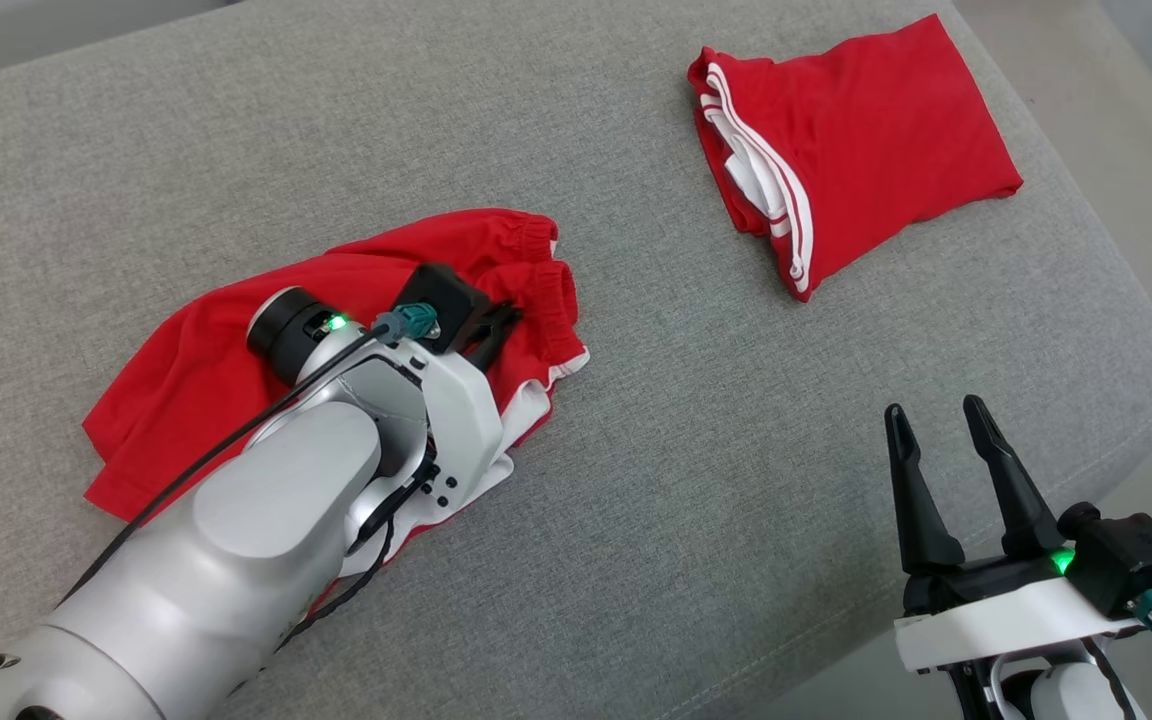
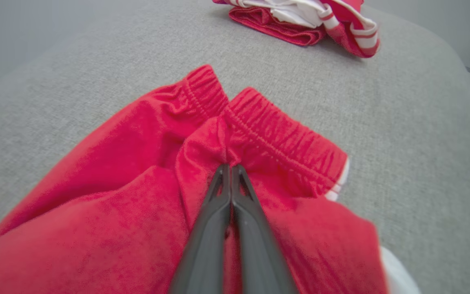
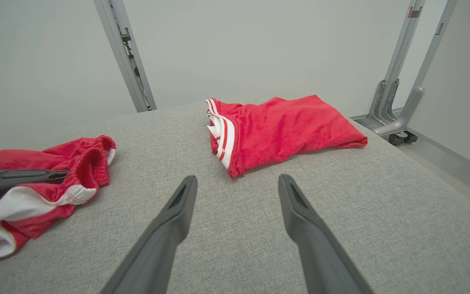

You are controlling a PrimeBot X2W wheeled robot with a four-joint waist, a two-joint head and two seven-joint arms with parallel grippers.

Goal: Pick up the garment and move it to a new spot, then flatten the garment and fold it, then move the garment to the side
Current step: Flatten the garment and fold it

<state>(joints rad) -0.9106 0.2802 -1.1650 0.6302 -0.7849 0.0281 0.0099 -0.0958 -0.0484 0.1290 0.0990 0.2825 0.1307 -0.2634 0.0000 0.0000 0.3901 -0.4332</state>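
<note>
- My left gripper (image 2: 231,165) has its fingers pressed together on the red shorts (image 2: 137,175), pinching a pucker of cloth just under the elastic waistband. The close view is soft at the tips, so I can't tell how much fabric sits between them.
- The red shorts lie crumpled on the grey cushion (image 1: 686,480), well apart from the folded red garment (image 1: 876,140). They are on its left and nearer to me, with the waistband turned toward it.
- White lining shows along the shorts' near edge.
- My right gripper (image 1: 936,408) hangs spread wide and empty, nearer to me than the folded red garment, with bare cushion between them.
- The folded red garment's white-striped edge faces the shorts.
</note>
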